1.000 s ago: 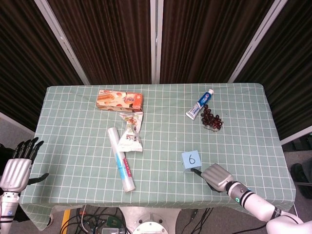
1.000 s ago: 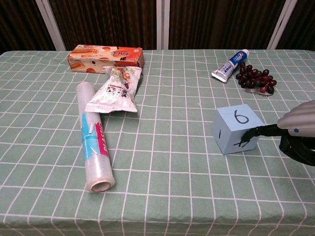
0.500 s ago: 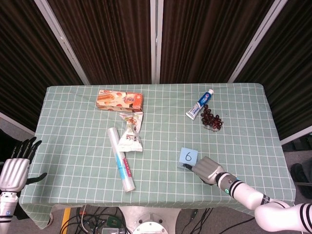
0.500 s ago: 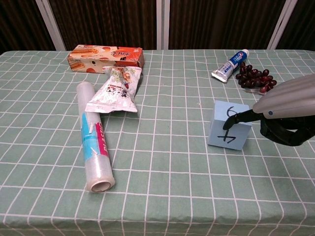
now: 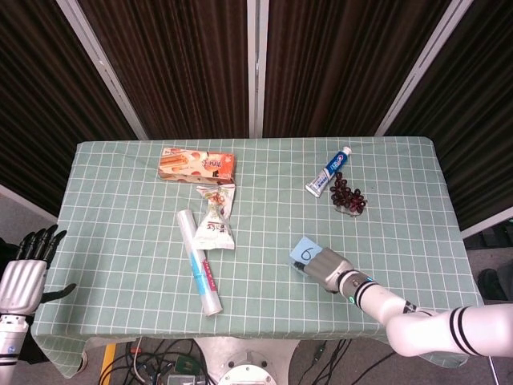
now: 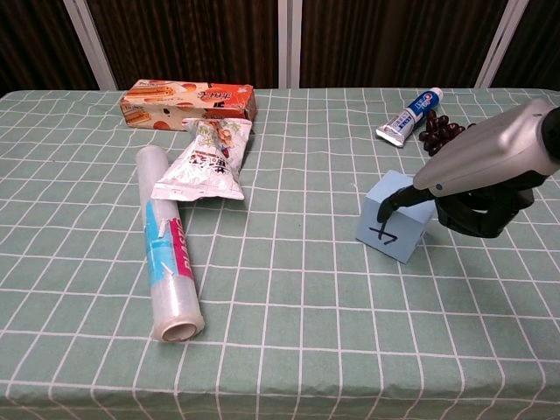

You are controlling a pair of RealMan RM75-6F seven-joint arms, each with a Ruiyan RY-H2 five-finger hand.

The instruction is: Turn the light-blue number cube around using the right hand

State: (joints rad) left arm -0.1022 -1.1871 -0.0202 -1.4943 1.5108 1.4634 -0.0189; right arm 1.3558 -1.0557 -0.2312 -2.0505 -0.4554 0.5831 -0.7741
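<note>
The light-blue number cube (image 6: 390, 229) stands on the green checked cloth, turned so that one corner faces the chest camera, with a black mark on its near face. From above, a "6" shows on the top of the cube (image 5: 303, 253). My right hand (image 6: 477, 175) lies over the cube's right side. One dark finger (image 6: 395, 203) presses on the near face and the other fingers curl against the side hidden from view. In the head view the right hand (image 5: 327, 269) covers the cube's near right corner. My left hand (image 5: 22, 277) hangs beyond the table's left edge, fingers apart, holding nothing.
A roll of cling film (image 6: 166, 254) and a snack bag (image 6: 206, 162) lie to the left. A biscuit box (image 6: 186, 102) sits at the back. A toothpaste tube (image 6: 409, 115) and a bunch of dark grapes (image 5: 348, 198) lie behind the cube, at the back right.
My right hand has swept left and forward over the cube. The cube has slid left and turned, from a flat face toward the chest camera to a corner.
</note>
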